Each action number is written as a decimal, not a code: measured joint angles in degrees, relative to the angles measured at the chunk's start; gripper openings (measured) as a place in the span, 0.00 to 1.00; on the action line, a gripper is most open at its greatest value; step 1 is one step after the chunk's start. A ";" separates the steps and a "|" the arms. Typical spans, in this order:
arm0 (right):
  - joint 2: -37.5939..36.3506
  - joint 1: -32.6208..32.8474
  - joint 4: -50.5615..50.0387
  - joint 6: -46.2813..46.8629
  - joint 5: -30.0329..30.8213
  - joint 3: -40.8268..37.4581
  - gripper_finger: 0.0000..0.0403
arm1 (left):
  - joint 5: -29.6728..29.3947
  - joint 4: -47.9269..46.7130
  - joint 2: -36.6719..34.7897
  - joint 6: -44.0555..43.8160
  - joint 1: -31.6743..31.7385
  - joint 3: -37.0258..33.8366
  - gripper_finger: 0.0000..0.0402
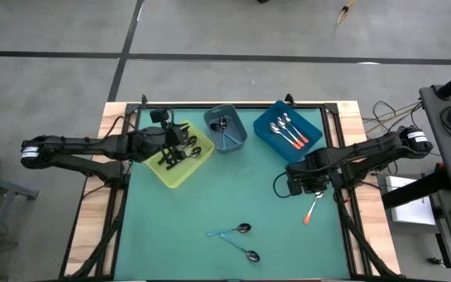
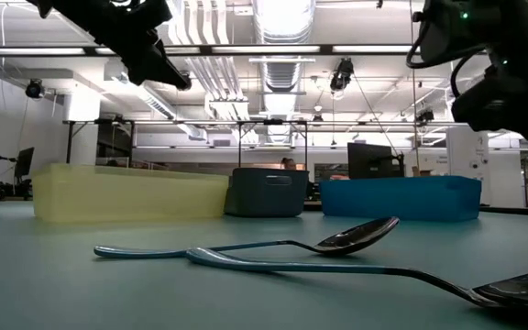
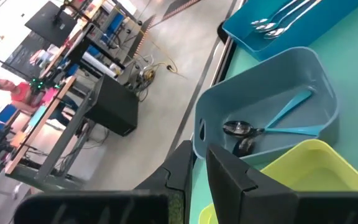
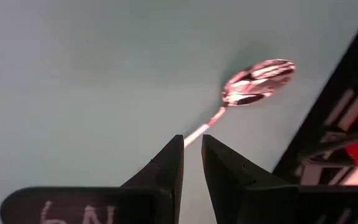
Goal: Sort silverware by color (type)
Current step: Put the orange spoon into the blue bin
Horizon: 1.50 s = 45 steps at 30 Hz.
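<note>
While right gripper (image 1: 313, 185), jaws nearly closed and empty, hovers right of centre above orange-red spoon (image 1: 312, 208), left gripper (image 1: 180, 146), jaws likewise narrow, empty, hangs over yellow bin (image 1: 196, 166). Two light-blue spoons (image 1: 236, 232) wait lower centre.

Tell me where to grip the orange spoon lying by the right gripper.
Grip the orange spoon mid-handle, from straight above, fingers across the handle. It lies flat and alone on the mat; the handle is thin and straight, the bowl rounded and slippery. The right gripper hovers over it.
</note>
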 joint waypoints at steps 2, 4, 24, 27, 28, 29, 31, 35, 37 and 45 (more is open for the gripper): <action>-0.64 0.00 -0.31 0.26 -0.08 -0.49 0.13 | -0.05 0.04 0.00 -0.02 0.00 0.00 0.07; -1.55 0.02 -0.13 1.22 -0.08 -1.16 0.13 | -0.04 0.03 0.00 -0.02 0.00 0.00 0.07; -8.55 8.00 7.61 15.42 0.45 -11.17 0.13 | -0.03 0.07 -0.02 -0.15 0.00 0.00 0.07; -8.54 8.99 9.60 17.35 0.76 -12.09 0.13 | -0.05 0.09 -0.02 -0.15 0.00 0.00 0.07; -8.54 9.17 10.18 17.99 0.82 -12.44 0.13 | -0.03 0.09 -0.02 -0.15 0.00 0.00 0.07; -8.54 9.35 10.44 18.46 1.09 -12.64 0.14 | -0.03 0.09 -0.02 -0.15 0.00 0.00 0.07; -8.30 9.63 11.07 19.62 1.25 -12.84 0.16 | -0.03 0.09 -0.02 -0.15 0.00 0.00 0.07; -7.42 9.64 11.11 20.05 1.27 -12.96 0.26 | -0.03 0.09 -0.02 -0.15 0.00 0.00 0.07; -6.54 9.64 11.15 20.04 1.27 -12.98 0.31 | -0.03 0.09 -0.02 -0.15 0.00 0.00 0.07; -2.42 9.62 12.34 19.90 1.26 -13.15 0.41 | -0.03 0.09 -0.02 -0.16 0.00 0.00 0.07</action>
